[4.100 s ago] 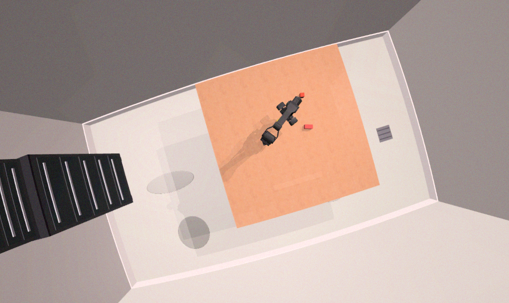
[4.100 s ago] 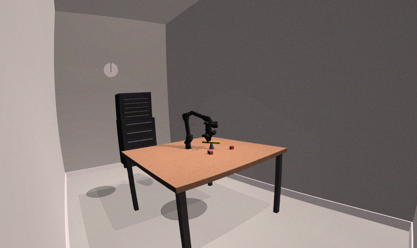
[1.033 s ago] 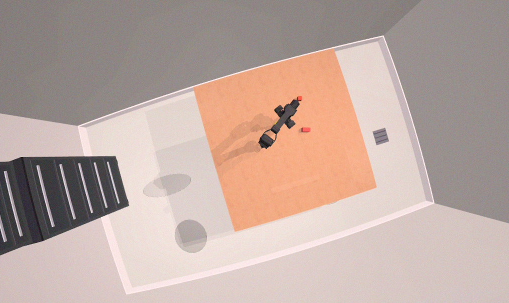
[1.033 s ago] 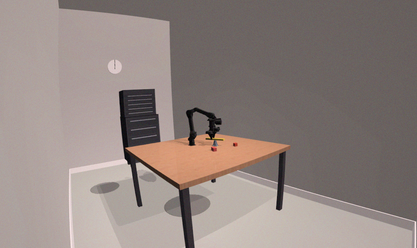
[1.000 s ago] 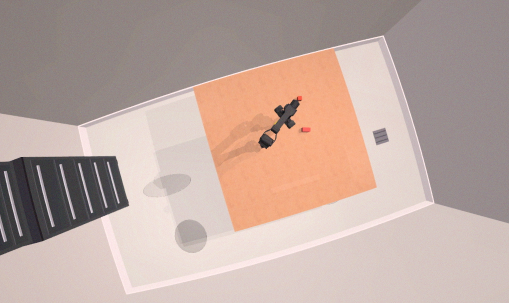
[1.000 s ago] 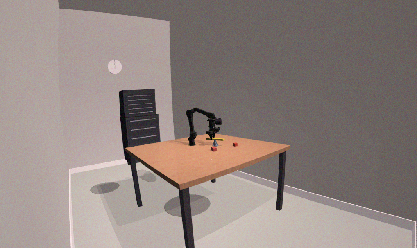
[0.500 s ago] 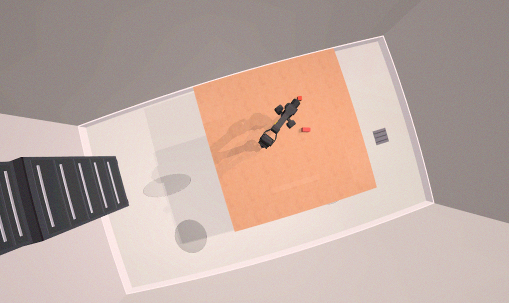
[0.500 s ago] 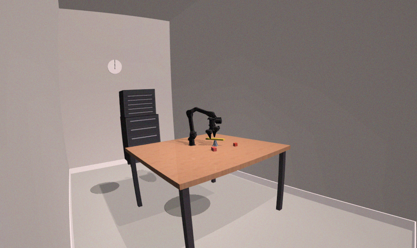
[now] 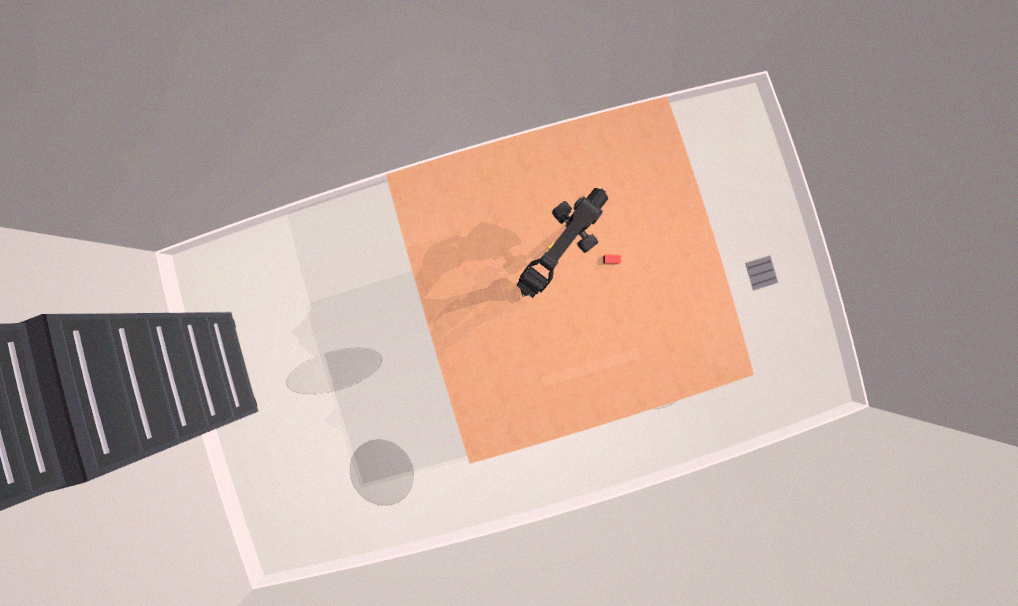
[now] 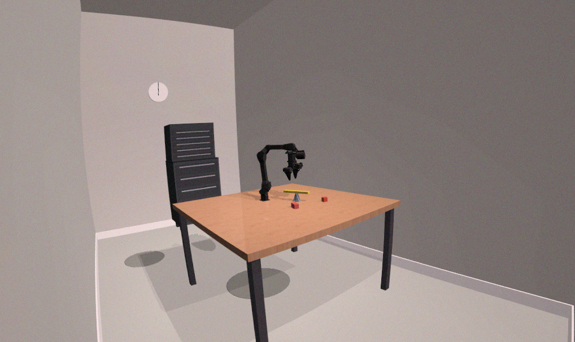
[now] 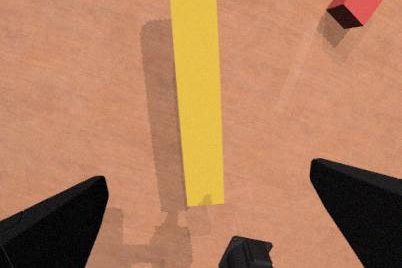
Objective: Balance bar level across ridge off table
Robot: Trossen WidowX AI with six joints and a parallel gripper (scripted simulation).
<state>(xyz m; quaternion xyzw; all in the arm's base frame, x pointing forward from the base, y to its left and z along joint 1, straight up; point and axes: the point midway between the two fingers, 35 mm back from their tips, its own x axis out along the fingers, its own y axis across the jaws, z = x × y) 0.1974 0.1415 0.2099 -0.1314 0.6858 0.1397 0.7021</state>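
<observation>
Hand wide apart, pointing down above bar, arm arched.

The table top looks like warm orange-brown wood with faint grain and a slight sheen; its legs are dark and matt. The bar is flat, matt yellow, smooth like plastic. The 2 red blocks look equally matt. The gripper is dull black.

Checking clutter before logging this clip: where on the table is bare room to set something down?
The table's near half, between the front edge and the near red block, looks bare. It is crowded around the balanced yellow bar, ridge and far red block, beneath the open end effector.
</observation>
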